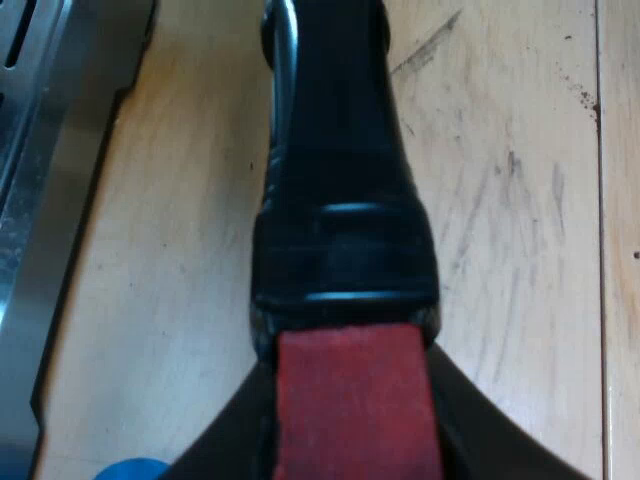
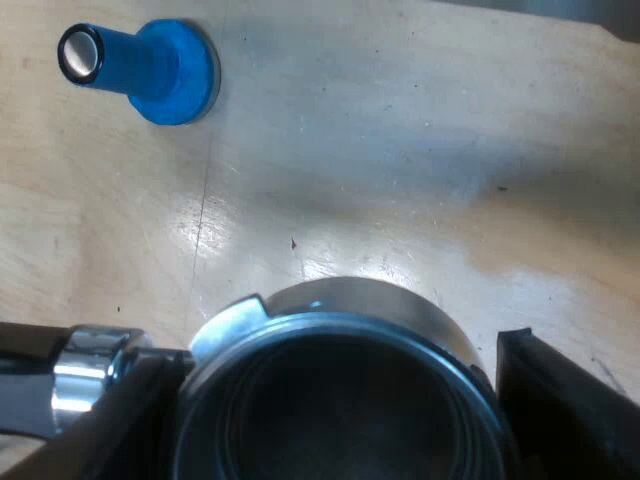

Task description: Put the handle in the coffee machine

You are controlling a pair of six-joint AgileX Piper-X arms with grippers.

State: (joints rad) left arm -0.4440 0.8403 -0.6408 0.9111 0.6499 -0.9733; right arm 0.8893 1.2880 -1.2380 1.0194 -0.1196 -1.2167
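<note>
The holder's dark handle runs straight away from my left gripper, which is shut on its red end. A bit of chrome shows at the handle's far end. The holder's round metal basket sits between the black fingers of my right gripper, which is shut on it. Its dark inside faces the camera and its chrome neck sticks out sideways past one finger. The holder hangs just above the wooden table.
The espresso machine's steel edge runs alongside the handle, with a strip of bare wood between them. A blue tamper with a silver end rests on the table beyond the basket. A blue patch shows near my left gripper.
</note>
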